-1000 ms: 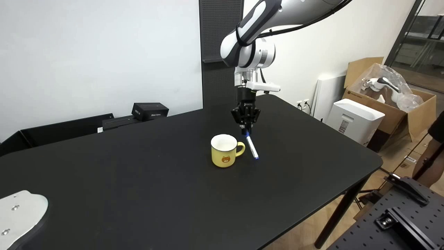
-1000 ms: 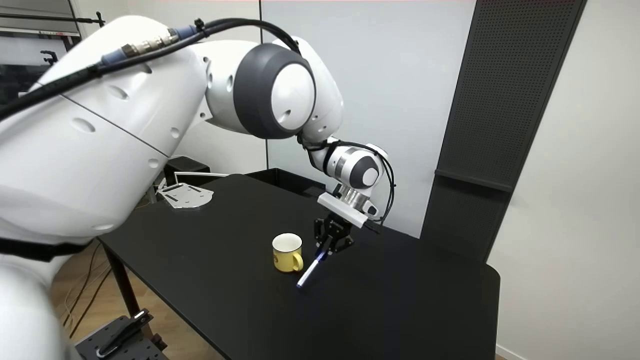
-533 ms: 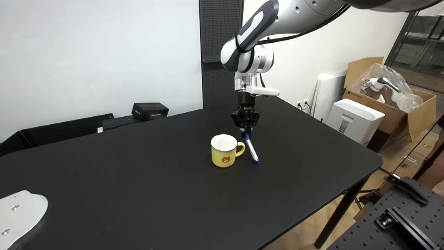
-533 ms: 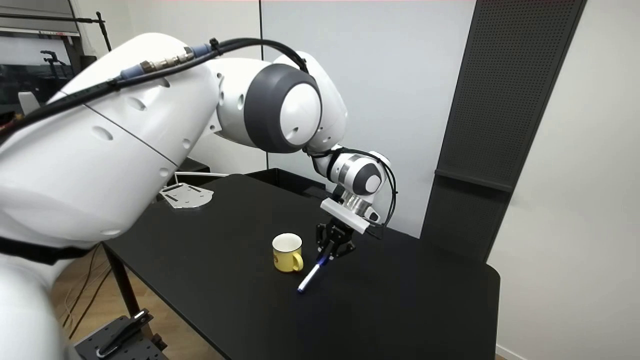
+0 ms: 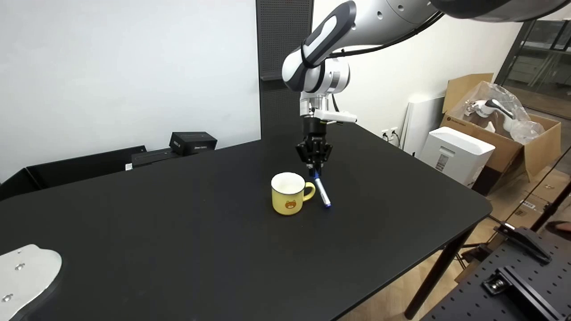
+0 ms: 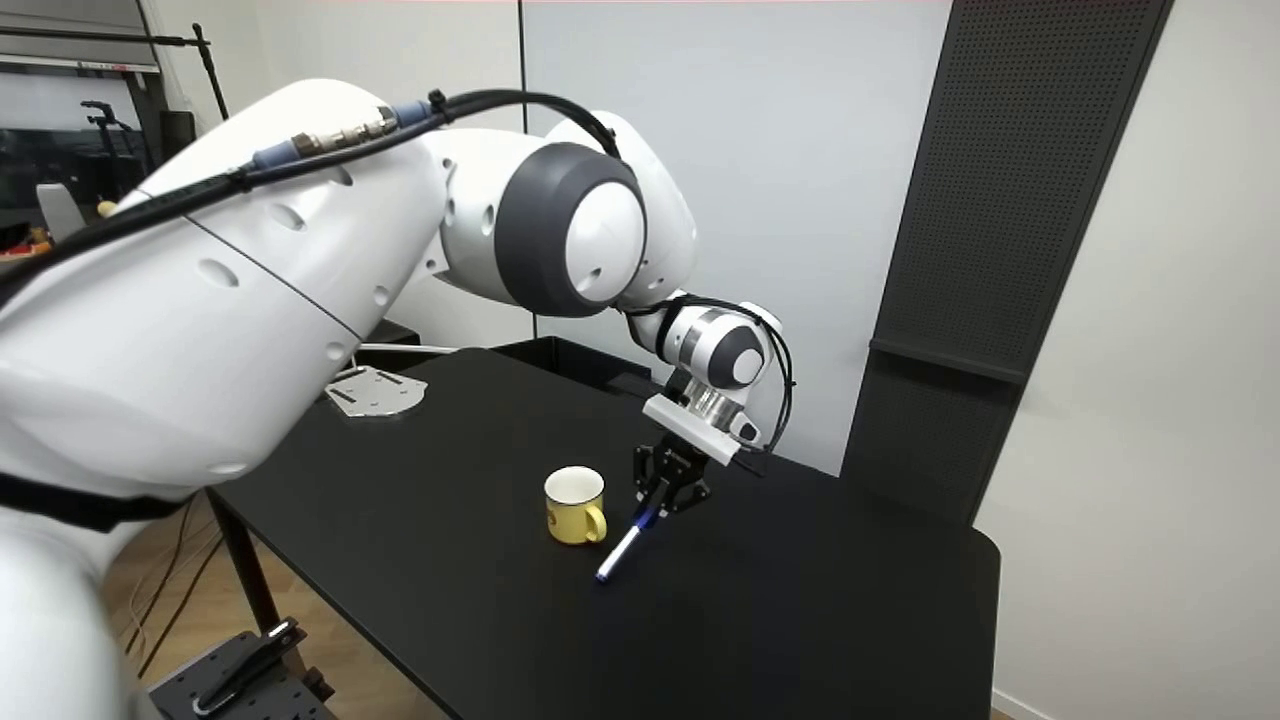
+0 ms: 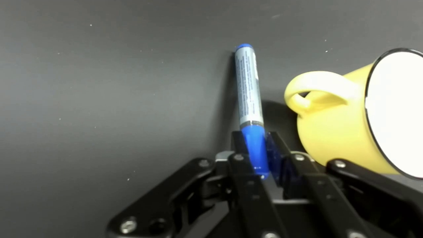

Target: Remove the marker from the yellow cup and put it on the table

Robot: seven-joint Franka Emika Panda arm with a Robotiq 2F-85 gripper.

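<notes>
Gripper (image 7: pixel 256 137) is clamped on the marker (image 7: pixel 249 86). Both fingers (image 7: pixel 238 165) pinch the blue cap (image 7: pixel 254 142), one each side. Marker sticks out ahead of the fingertips, slanted: cap end raised and nearest the gripper, blue butt end (image 7: pixel 244 46) lowest and farthest from it. Whether that far end touches the table (image 7: pixel 99 99) or sits just above it: not clear from these views. Marker's shadow (image 7: pixel 228 109) lies to its left in the wrist view, spreading toward the gripper.

Marker is out of the yellow cup (image 7: pixel 333 132). Cup stands upright on the table, near the gripper but apart from it, on the gripper's right in the wrist view. Its handle (image 7: pixel 317 78) points toward the marker, strip of table showing between them. Bear print (image 5: pixel 291 204) on the cup's side, seen in an exterior view.

Arm (image 6: pixel 200 350) reaches in to the gripper from above; white bar (image 6: pixel 690 430) is mounted just above the gripper. White plate (image 5: pixel 31 276) sits at the table's corner in both exterior views, well apart from the gripper. Black box (image 5: pixel 193 142) is left of the gripper in an exterior view. Right of the gripper there, off the table: white box-shaped unit (image 5: pixel 461 149) and cardboard box (image 5: pixel 542 149). Dark perforated panel (image 5: pixel 283 35) stands behind the gripper.
</notes>
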